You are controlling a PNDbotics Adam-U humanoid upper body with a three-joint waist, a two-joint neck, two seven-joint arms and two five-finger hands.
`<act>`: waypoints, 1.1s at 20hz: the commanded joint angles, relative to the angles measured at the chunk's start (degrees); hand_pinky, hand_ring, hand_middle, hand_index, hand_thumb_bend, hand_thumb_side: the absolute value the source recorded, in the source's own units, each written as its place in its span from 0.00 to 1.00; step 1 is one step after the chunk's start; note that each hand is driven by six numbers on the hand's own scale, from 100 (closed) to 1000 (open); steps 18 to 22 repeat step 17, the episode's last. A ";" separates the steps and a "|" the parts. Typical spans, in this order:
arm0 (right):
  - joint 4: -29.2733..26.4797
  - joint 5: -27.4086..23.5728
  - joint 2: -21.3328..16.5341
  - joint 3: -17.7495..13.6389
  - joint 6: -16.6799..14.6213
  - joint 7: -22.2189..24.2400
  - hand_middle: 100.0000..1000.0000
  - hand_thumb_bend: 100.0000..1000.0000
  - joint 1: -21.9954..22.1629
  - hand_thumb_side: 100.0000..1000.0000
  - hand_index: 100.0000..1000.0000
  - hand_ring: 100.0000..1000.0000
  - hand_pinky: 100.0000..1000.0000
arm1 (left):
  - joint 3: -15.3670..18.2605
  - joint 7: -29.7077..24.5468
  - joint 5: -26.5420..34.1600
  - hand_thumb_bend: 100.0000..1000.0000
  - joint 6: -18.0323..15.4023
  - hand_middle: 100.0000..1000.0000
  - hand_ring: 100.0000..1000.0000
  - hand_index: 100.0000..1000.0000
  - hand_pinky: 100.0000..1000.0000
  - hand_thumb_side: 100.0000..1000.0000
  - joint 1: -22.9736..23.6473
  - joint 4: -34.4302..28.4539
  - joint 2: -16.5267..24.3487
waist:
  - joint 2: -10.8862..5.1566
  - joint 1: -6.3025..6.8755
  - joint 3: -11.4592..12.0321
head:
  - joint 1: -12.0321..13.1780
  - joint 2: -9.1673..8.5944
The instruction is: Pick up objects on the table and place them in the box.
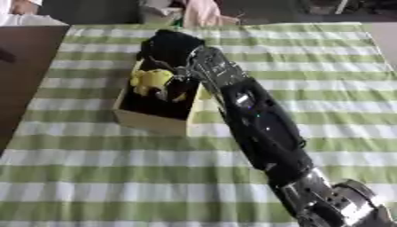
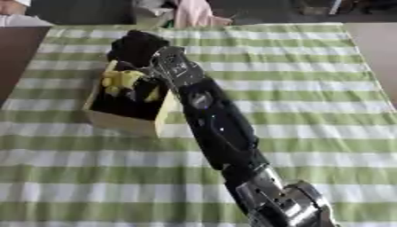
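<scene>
Your right hand [image 1: 170, 48] hangs over the box's [image 1: 151, 122] far end, above a yellow thing [image 1: 151, 80]; I cannot tell its grip.

I look down on a table draped in a green-and-white striped cloth [image 1: 155, 177] that fills most of my view. On my left, a dark brown surface [image 1: 23, 80] borders it. Beyond the far edge, pale and pink fabric [image 2: 190, 13] lies against a dark background.
</scene>
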 commanded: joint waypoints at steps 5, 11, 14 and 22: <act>-7.74 -3.67 -1.88 -1.59 1.61 -1.07 0.82 0.07 -2.00 0.37 0.89 0.87 0.95 | 0.42 -0.05 0.11 0.00 -0.02 0.83 0.97 0.66 0.43 0.71 -0.20 -1.08 0.54 | -1.47 0.22 -0.21 | 0.31 0.14; -16.61 -9.15 -4.84 -3.81 3.71 -3.69 0.79 0.00 -1.98 0.33 0.87 0.83 0.85 | 0.51 0.16 0.05 0.00 -0.16 0.83 0.97 0.66 0.43 0.71 -0.24 -1.08 0.67 | -1.47 0.26 -0.46 | 0.79 0.55; -20.97 -11.83 -6.80 -4.77 5.22 -6.29 0.78 0.00 -1.42 0.41 0.86 0.82 0.80 | 0.56 0.26 -0.03 0.00 -0.23 0.83 0.96 0.66 0.43 0.71 -0.22 -1.08 0.77 | -1.51 0.29 -0.67 | 1.12 0.56; -25.32 -14.54 -9.47 -4.62 6.79 -8.99 0.78 0.00 -0.18 0.47 0.86 0.81 0.79 | 0.62 0.34 -0.16 0.00 -0.28 0.83 0.96 0.66 0.43 0.71 -0.22 -1.08 0.87 | -1.57 0.30 -0.92 | 1.41 0.63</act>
